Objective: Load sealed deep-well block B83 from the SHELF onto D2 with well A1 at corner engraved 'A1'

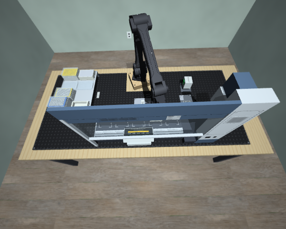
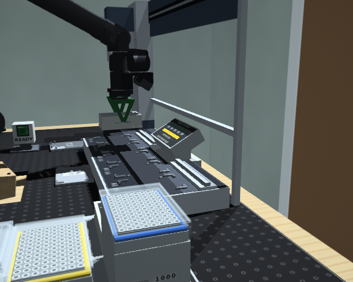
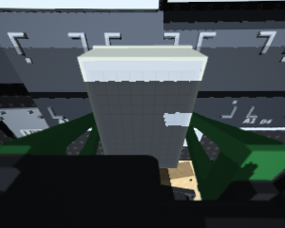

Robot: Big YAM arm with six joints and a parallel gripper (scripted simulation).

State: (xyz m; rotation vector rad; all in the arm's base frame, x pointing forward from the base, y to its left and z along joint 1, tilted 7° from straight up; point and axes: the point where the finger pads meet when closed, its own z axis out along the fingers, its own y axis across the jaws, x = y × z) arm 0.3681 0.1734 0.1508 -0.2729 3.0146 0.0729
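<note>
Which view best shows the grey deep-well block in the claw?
Wrist view: the grey deep-well block with its pale sealed top fills the frame between the green claw fingers, above the bracketed deck. Exterior shows it small and side-on, hanging just above the deck's far end. Top view hides it behind the blue gantry beam.

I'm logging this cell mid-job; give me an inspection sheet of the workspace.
Surface: black perforated board on a wooden table.
Job's things: deep-well block held above the far end of the deck; READY key on its post.
Clutter: tip racks on the shelf, lids on.
Grippers: gripper shut on the deep-well block.
Cables: nothing seen.
Surroundings: blue-grey gantry frame, green walls, wood floor.
</note>
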